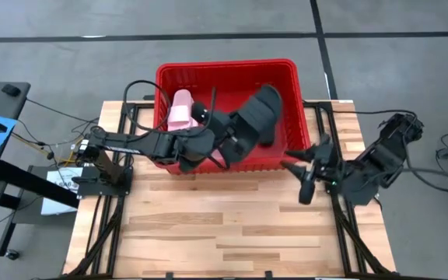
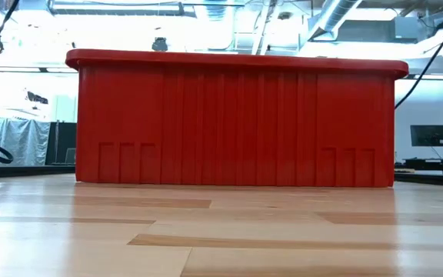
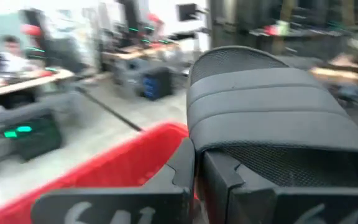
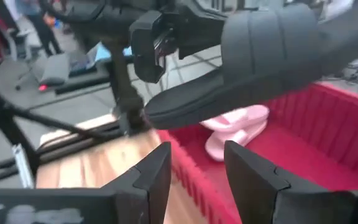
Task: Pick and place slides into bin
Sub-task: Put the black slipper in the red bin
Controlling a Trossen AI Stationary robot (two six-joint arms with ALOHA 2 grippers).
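Above the red bin (image 1: pixel 294 117), left gripper (image 1: pixel 236 128) fingers clamp a black slide (image 1: pixel 259 113); right gripper (image 1: pixel 306 175) fingers apart.

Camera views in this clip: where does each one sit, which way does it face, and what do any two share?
High view: overhead, looking straight down; both arms, bin, left gripper, right gripper.
Low view: table height, level at the bin's wall; no robot parts.
Left wrist view: behind its jaws, shut on the black slide above the bin's rim.
Right wrist view: past its open jaws, toward that slide and a pink slide in the bin.
Shared: both wrist views show the black slide.
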